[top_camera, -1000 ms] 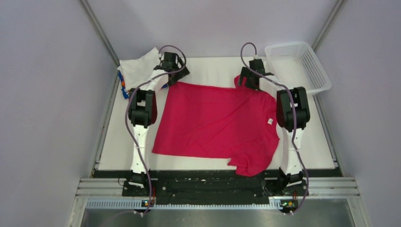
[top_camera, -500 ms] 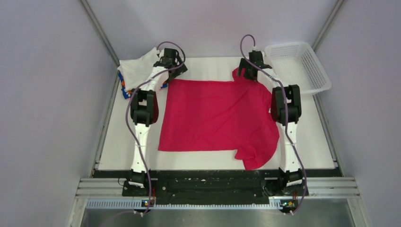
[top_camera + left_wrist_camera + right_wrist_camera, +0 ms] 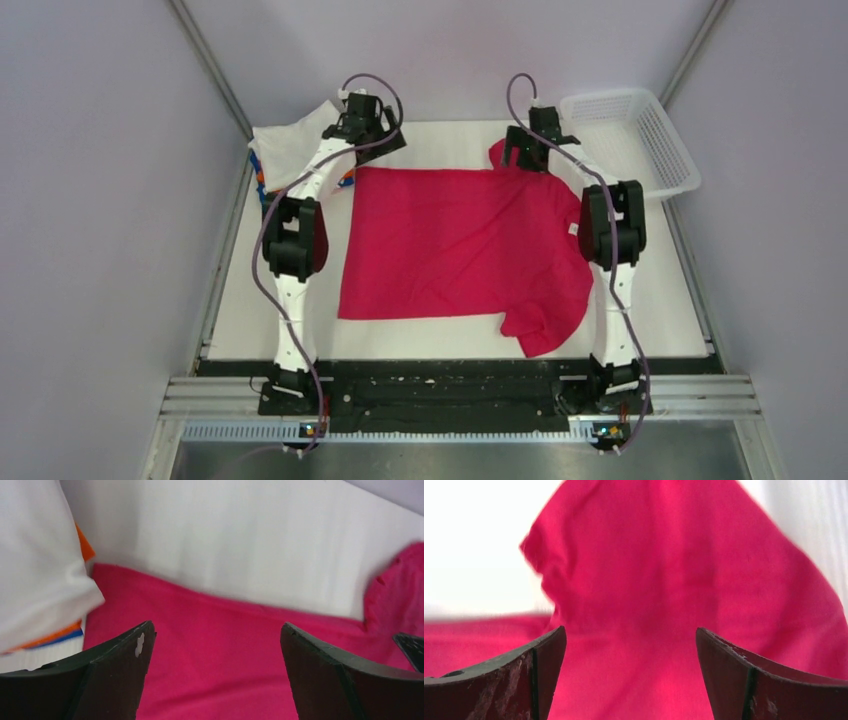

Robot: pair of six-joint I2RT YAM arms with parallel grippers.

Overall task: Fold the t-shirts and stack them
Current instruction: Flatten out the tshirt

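Reading from the left, we find the folded t-shirts (image 3: 290,150) stacked at 11 o'clock on the worktop (image 3: 440,135), white on top with orange and blue edges showing beneath. Just beside them our left hand (image 3: 368,120) hovers with its fingers spread and nothing between them, over the 11 o'clock corner of the crimson t-shirt (image 3: 460,245). That shirt lies across the middle of the worktop, hem toward 9 o'clock and collar toward 3. Its body looks smooth and its far edge straight, but the near sleeve (image 3: 545,325) at 5 o'clock is crumpled and the far sleeve (image 3: 505,155) at 1 o'clock is bunched up. Our right hand (image 3: 530,150) hangs over that far sleeve, likewise spread wide and empty. The white basket (image 3: 640,140) sits at 1 o'clock, apart from the cloth. We judge this to be the laying-out step, with folding not yet begun. The next move calls for both hands to descend, pinch the far edge and flatten the sleeves before any fold.
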